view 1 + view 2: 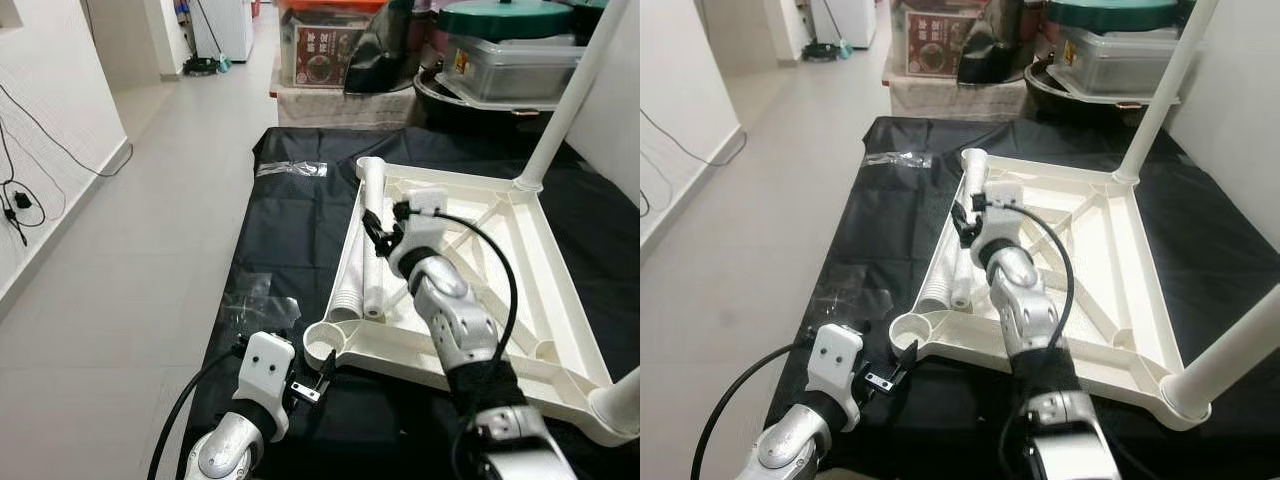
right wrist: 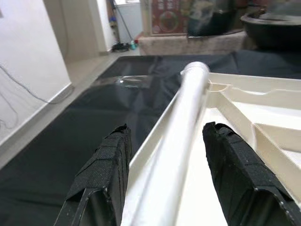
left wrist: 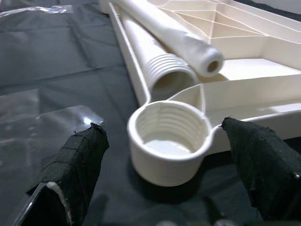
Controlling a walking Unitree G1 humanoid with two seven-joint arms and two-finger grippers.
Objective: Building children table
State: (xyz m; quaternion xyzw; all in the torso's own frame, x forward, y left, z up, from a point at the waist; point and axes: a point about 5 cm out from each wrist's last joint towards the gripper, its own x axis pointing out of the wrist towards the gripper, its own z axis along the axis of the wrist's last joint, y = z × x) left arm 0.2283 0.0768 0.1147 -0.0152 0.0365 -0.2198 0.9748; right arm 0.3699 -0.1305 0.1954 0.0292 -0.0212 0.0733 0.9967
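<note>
The white plastic children's tabletop (image 1: 520, 300) lies upside down on a black sheet (image 1: 290, 220) spread on a table, ribbed underside up. Two legs are fitted: one upright at the far corner (image 1: 575, 75), one at the near right corner (image 1: 620, 400).

Right pincer (image 1: 378, 235) sits over the tabletop's left rim, fingers (image 2: 106, 165) apart on either side of a loose white leg tube (image 1: 372, 240) lying along that rim; contact with the tube cannot be confirmed. A second tube with a threaded end (image 3: 162, 70) lies just beside the first.

Left pincer (image 3: 164, 169) is wide open, its fingers (image 3: 80, 155) flanking the empty threaded corner socket (image 3: 169, 141) directly ahead of it, not gripping it. Clear plastic wrapping (image 1: 255, 300) lies on the sheet near this pincer.
</note>
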